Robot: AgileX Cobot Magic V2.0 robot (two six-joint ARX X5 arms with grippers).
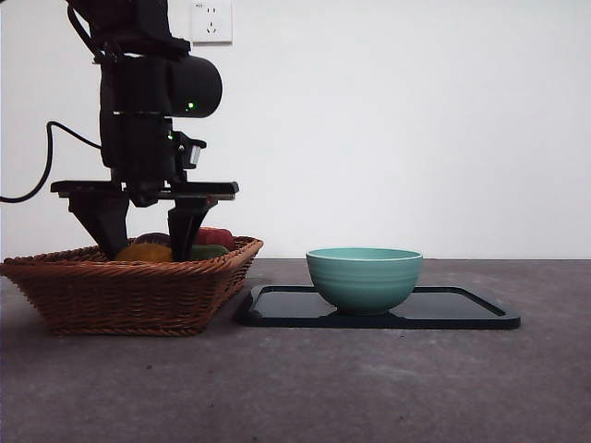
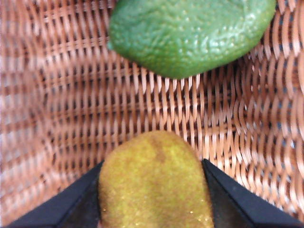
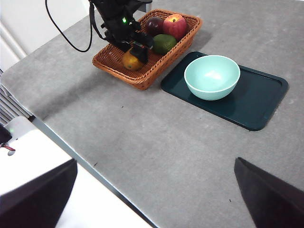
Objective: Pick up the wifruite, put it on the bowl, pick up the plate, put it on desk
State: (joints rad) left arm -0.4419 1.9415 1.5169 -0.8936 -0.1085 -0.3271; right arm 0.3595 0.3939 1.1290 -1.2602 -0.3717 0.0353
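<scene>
The orange-brown wifruite [image 2: 154, 185] lies in the wicker basket [image 1: 120, 295] at the left of the desk [image 1: 369, 388]. My left gripper [image 1: 145, 245] reaches down into the basket and is shut on the wifruite, one black jaw pressed against each side. The mint-teal bowl [image 1: 364, 277] stands empty on the dark plate [image 1: 462, 309] just right of the basket. My right gripper [image 3: 156, 161] hangs open high over the near part of the desk, far from everything, with nothing between its jaws.
A green fruit [image 2: 190, 33] lies close beyond the wifruite in the basket. A red apple [image 3: 175, 24] and a dark purple fruit [image 3: 154, 23] fill the far end. The basket's rim nearly touches the plate's left edge. A cable trails from the left arm.
</scene>
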